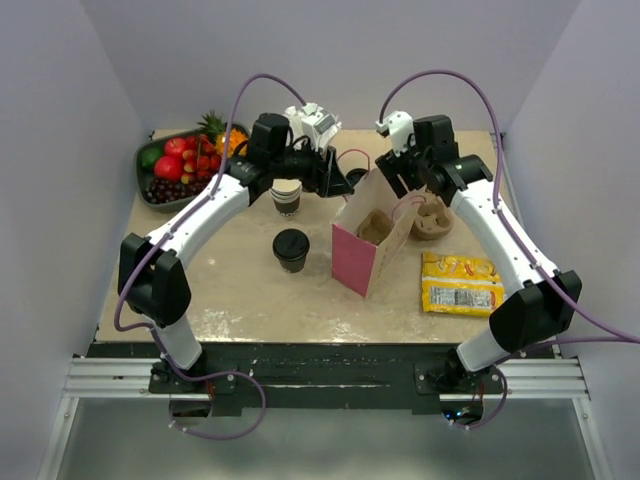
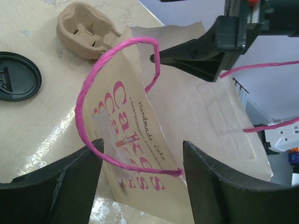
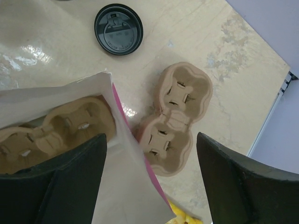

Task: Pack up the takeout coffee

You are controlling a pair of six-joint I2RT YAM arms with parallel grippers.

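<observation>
Between the spread fingers of the left gripper (image 2: 140,186) lies the pink handle (image 2: 140,40) of the paper bag (image 2: 196,116); the claw is released and clasps nothing. Wide apart too, the right gripper (image 3: 149,182) straddles the bag's rim, with one cup carrier (image 3: 51,128) inside the bag and another carrier (image 3: 175,121) on the table (image 3: 233,60) beside it. The takeout coffee (image 1: 291,248) stands upright on the table, well apart from both claws and nearer the arm bases than either.

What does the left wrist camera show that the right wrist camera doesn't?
Left wrist only: the pink handle and pink lettering of the paper bag, plus the right gripper near its rim. Right wrist only: a cup carrier inside the bag and a corner of the yellow packet. Both: the bag, a loose black lid, and the loose cup carrier on the table.
</observation>
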